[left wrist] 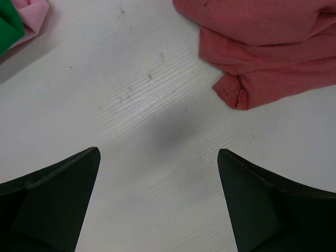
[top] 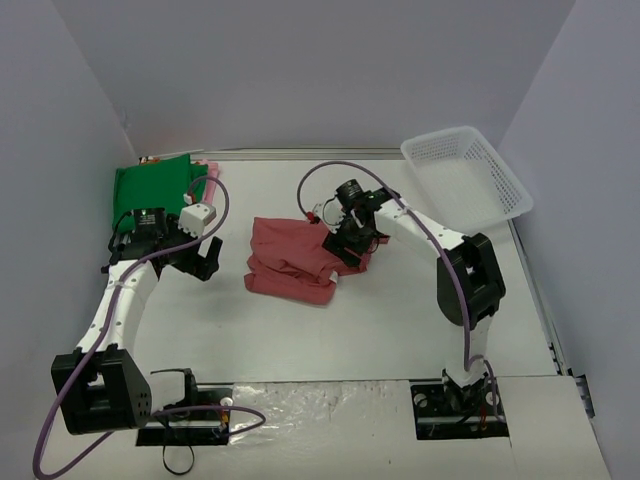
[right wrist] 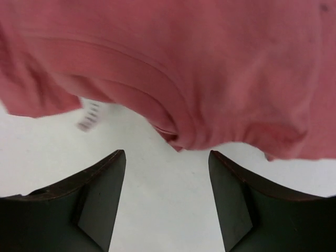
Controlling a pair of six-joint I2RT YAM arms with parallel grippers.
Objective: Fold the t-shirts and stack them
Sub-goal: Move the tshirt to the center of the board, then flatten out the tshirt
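Green shirt (top: 150,190) lies folded on the pink shirt (left wrist: 32,14), far left: stack begun. Red shirt (top: 285,265), mid-table, is bunched, judged only part-folded and not stacked. Right gripper (right wrist: 167,155) is at its right edge, jaws apart, empty. Left gripper (left wrist: 158,153) is wide open over bare table (top: 380,330).

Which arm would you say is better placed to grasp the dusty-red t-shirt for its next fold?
Right: the right gripper sits open at the edge of the dusty-red t-shirt, cloth just beyond it; the left gripper hangs open over bare table, off the shirt.
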